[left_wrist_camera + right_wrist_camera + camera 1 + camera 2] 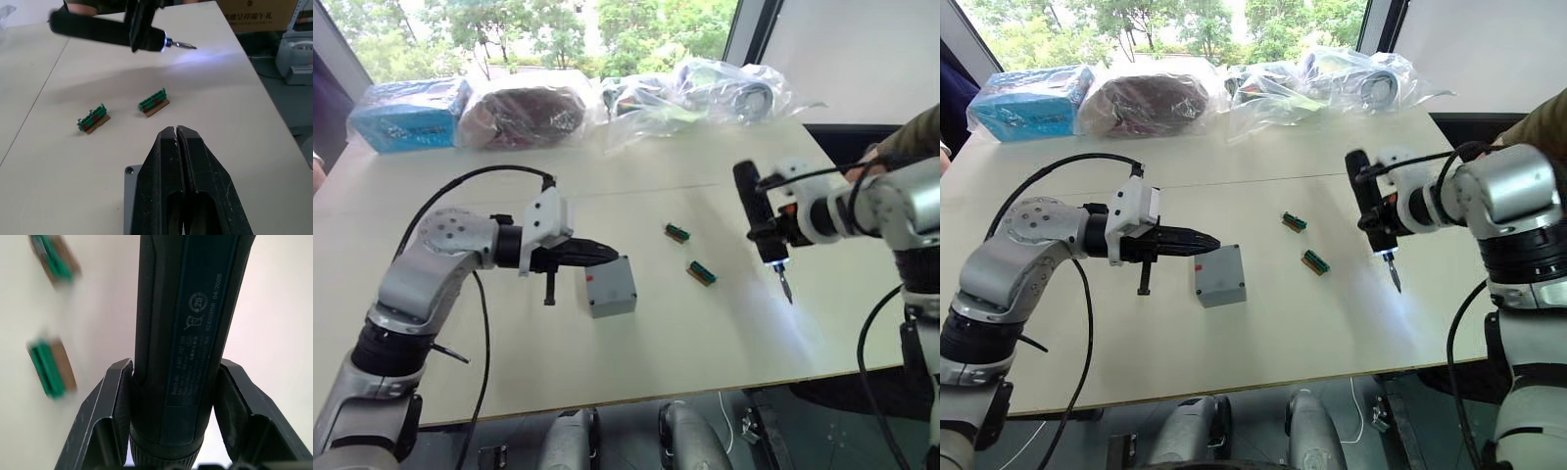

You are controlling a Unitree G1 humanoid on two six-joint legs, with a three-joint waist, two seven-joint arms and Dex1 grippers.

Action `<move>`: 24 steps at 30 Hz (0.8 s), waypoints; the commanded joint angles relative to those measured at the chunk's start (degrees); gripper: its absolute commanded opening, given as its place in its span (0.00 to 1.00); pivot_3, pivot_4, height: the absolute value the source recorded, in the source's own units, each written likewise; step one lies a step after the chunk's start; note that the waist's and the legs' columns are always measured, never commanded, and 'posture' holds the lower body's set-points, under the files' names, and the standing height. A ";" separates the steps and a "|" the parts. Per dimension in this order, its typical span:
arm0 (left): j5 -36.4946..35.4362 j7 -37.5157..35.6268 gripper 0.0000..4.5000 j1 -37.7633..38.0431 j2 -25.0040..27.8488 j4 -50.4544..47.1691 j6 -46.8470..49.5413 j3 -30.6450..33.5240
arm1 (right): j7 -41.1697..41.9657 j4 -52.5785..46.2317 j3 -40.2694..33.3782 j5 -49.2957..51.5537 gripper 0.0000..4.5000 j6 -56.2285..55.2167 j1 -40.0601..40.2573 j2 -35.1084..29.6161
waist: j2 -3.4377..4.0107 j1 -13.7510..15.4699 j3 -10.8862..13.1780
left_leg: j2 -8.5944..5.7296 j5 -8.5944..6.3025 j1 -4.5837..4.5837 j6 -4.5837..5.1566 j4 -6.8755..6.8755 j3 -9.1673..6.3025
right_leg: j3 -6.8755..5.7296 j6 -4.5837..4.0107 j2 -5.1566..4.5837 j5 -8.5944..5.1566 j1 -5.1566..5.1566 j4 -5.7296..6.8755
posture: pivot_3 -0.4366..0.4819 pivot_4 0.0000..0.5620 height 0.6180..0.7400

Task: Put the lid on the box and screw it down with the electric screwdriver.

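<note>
The table (656,333) carries the box (611,287) near its middle, lid (609,281) seated on top. The left gripper (597,255) hovers just above the box's rear edge, fingers pressed together and empty. Well to the right of the box, the right gripper (1383,223) clamps the electric screwdriver (759,225), held clear of the surface with its lit bit angled downward. Two green terminal blocks (690,253) lie between box and screwdriver.

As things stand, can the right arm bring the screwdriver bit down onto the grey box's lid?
Probably yes. The right gripper holds the electric screwdriver over bare table. But the shut left gripper hovers at the box and may crowd one side.
</note>
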 commanded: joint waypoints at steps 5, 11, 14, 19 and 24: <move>-1.91 2.20 0.00 -0.57 1.14 -3.22 0.87 2.87 | 0.72 6.89 3.48 -5.86 0.42 -2.03 -2.53 3.32 | -0.01 0.14 0.01 | 0.00 0.01 0.00 -0.01 0.14 0.04 | 0.06 0.00 0.00 0.00 0.00 0.11 | 0.48 0.27 1.00; -2.37 3.70 0.00 0.26 1.70 -4.00 1.55 3.74 | 0.14 8.02 3.35 -8.82 0.64 -1.92 -1.35 5.69 | -0.02 0.23 0.00 | 0.00 0.01 0.00 -0.02 0.20 0.04 | 0.06 0.02 0.00 0.01 0.04 0.12 | 0.48 0.27 1.00; -3.55 4.41 0.00 0.21 1.62 -4.07 2.47 4.35 | 0.07 8.38 2.03 -9.48 0.84 -1.60 -1.69 6.27 | -0.02 0.23 0.00 | 0.00 0.01 0.00 -0.02 0.31 0.03 | 0.06 0.03 0.00 0.02 0.05 0.21 | 0.48 0.27 1.00; -4.38 4.50 0.00 0.42 2.26 -4.11 3.05 4.79 | 1.19 3.66 1.46 -10.22 0.99 -3.46 -2.39 4.10 | -0.02 0.29 0.01 | 0.00 0.01 0.00 -0.02 0.42 0.03 | 0.06 0.03 0.00 0.02 0.09 0.23 | 0.48 0.27 1.00; -3.52 4.21 0.00 2.38 4.19 -2.36 2.79 5.39 | 5.20 -7.08 1.19 -10.81 0.99 -11.08 -3.27 -0.34 | -0.01 0.26 0.01 | 0.00 0.01 0.00 -0.02 0.50 0.01 | 0.06 0.03 0.00 0.02 0.09 0.30 | 0.48 0.27 1.00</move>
